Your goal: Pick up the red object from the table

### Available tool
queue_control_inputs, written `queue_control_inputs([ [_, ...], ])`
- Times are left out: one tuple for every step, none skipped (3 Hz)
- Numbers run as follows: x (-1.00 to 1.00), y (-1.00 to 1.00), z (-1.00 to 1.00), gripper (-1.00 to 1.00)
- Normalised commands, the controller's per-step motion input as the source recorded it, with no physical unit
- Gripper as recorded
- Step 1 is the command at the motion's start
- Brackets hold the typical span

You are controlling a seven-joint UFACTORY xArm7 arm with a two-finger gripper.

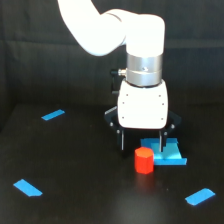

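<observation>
The red object [144, 160] is a small red-orange stubby block standing on the black table [75, 160], a little to the exterior view's right of centre. My gripper [143, 149] hangs from the white arm straight over it, pointing down. Its jaws are open, with one dark finger [122, 142] to the left of the block and the other [164, 142] to its right. The fingertips sit about level with the block's top and the jaws do not touch it. The gripper holds nothing.
A larger flat blue block [169, 155] lies right behind and to the right of the red object, under the right finger. Blue tape strips lie on the table at the back left [53, 114], front left [27, 187] and front right [200, 196].
</observation>
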Motion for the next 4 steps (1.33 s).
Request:
queue_control_inputs([
  [-0.07,-0.28,-0.18,0.07],
  [-0.02,0.00,-0.16,-0.71],
  [-0.02,-0.01,-0.04,-0.84],
  [-0.07,0.02,-0.11,-0.97],
])
